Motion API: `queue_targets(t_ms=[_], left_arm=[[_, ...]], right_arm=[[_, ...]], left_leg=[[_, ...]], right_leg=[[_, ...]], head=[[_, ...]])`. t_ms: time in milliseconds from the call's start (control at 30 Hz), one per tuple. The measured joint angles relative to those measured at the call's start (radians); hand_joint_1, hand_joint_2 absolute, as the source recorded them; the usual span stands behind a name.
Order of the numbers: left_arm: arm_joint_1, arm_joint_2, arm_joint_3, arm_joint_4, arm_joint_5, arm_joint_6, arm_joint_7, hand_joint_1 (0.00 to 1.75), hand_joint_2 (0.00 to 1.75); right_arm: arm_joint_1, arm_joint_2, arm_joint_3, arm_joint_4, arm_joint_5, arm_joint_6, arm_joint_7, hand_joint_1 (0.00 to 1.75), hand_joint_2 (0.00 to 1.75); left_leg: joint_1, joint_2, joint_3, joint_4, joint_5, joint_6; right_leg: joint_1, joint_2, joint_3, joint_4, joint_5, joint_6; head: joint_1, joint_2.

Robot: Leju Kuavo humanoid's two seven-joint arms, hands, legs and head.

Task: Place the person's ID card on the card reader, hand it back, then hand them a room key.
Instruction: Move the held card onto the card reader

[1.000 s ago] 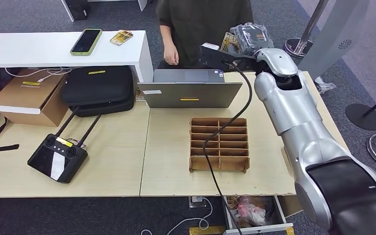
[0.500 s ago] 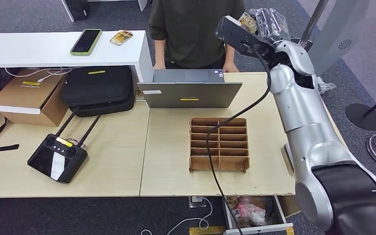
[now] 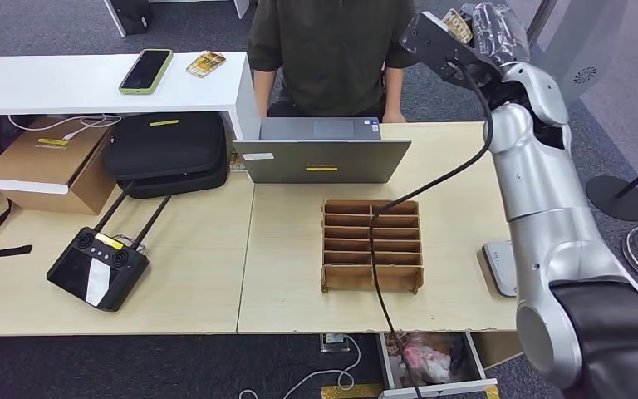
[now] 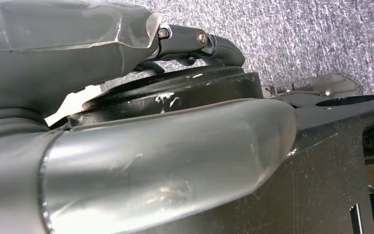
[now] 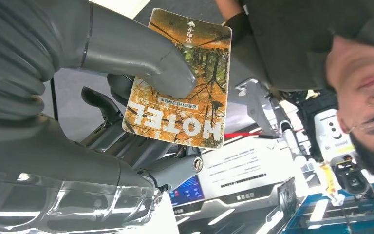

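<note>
My right hand pinches the hotel key card, raised beside the person, so only the handover seems left; my left hand's fingers I cannot tell.

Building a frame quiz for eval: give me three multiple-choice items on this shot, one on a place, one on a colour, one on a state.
1. Where does the green-cased phone lie?
A. on the white counter
B. in the divided wooden tray
C. on the laptop

2. What colour is the picture on the card marked HOTEL?
A. plain blue
B. orange and yellow
C. plain white

3. What is the right hand doing?
A. resting flat on the table
B. hanging with nothing in it
C. holding the card, raised by the person

Key: 1 A, the phone sits on the counter top. 2 B, autumn tones in the right wrist view. 3 C, thumb presses on the card.
</note>
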Motion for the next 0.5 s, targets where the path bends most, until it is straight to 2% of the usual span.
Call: queue_targets(t_ms=[500], left_arm=[[0.002,0.0,0.001,0.0,0.037,0.012,-0.013,0.0,0.0]], right_arm=[[0.087,-0.075,-0.057,-0.038,-0.026,-0.027,-0.008,1.75,1.75]], left_leg=[[0.0,0.0,0.0,0.0,0.0,0.0]], right_leg=[[0.0,0.0,0.0,0.0,0.0,0.0]], head=[[0.0,0.0]])
